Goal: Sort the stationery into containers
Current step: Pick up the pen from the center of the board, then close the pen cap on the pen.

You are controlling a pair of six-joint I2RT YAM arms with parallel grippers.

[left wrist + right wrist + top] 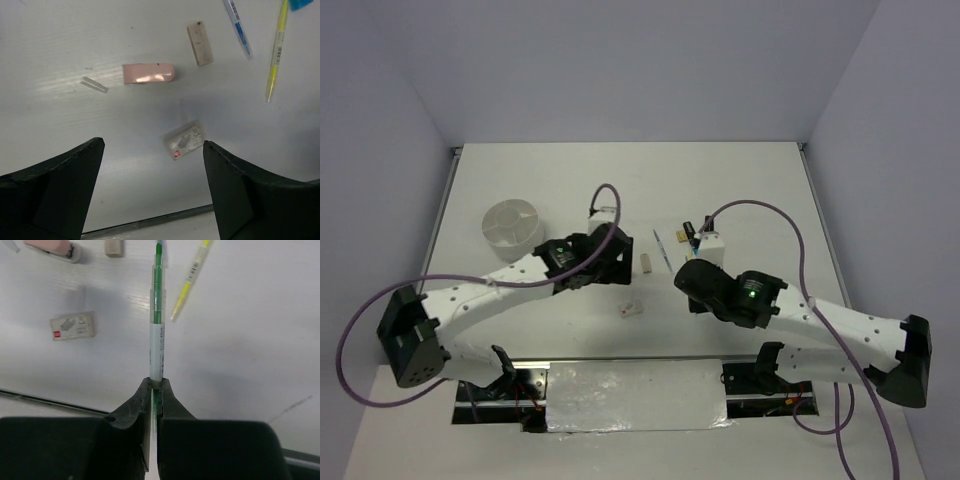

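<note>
My right gripper (156,383) is shut on a thin white-and-green pen (157,325) that sticks straight out ahead of the jaws over the table. A yellow-green pen (190,280) lies just right of it. My left gripper (152,145) hangs open above the table with nothing between its fingers. Ahead of it lie a small box of staples, a pink stapler (148,73), a tan eraser (200,43), a white-and-blue pen (238,27) and the yellow-green pen (276,55). The round white tub (512,225) with dividers stands left of the left gripper (603,238).
In the overhead view the right gripper (705,248) is near the dark-capped highlighters (690,232). A small clear sliver (94,84) lies left of the pink stapler. The table's near edge (150,220) runs just below the left fingers. Both arms' cables loop over the table.
</note>
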